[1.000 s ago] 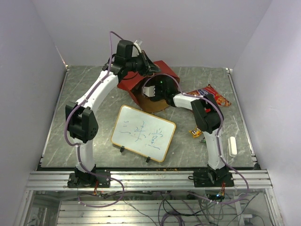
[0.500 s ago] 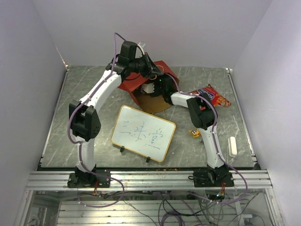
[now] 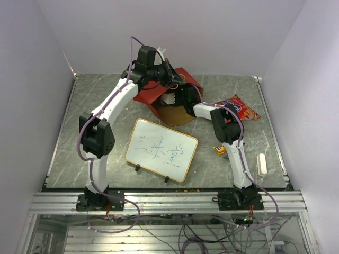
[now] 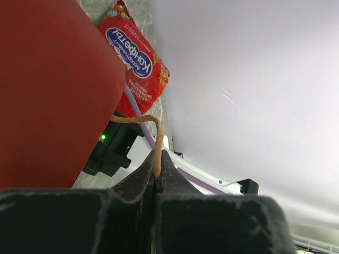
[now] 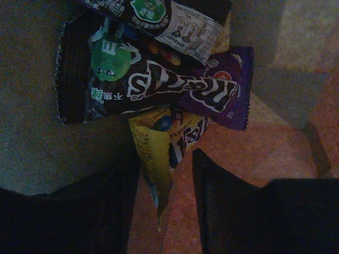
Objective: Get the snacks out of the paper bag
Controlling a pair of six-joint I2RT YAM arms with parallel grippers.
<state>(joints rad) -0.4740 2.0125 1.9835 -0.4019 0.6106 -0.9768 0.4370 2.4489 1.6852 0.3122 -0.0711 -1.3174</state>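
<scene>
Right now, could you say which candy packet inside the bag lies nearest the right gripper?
The yellow packet: it lies between the right gripper's fingers; the brown-and-purple packet and white-labelled packet lie beyond.

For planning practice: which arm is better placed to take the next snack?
Right. Right gripper is inside the paper bag, astride the yellow packet; left gripper is shut on its handle.

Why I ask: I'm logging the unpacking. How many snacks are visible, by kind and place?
Chip bag: 1
Candy packets on the table: 2
Candy packets in the paper bag: 3 (brown-and-purple, yellow, white-labelled)
Total: 6
</scene>
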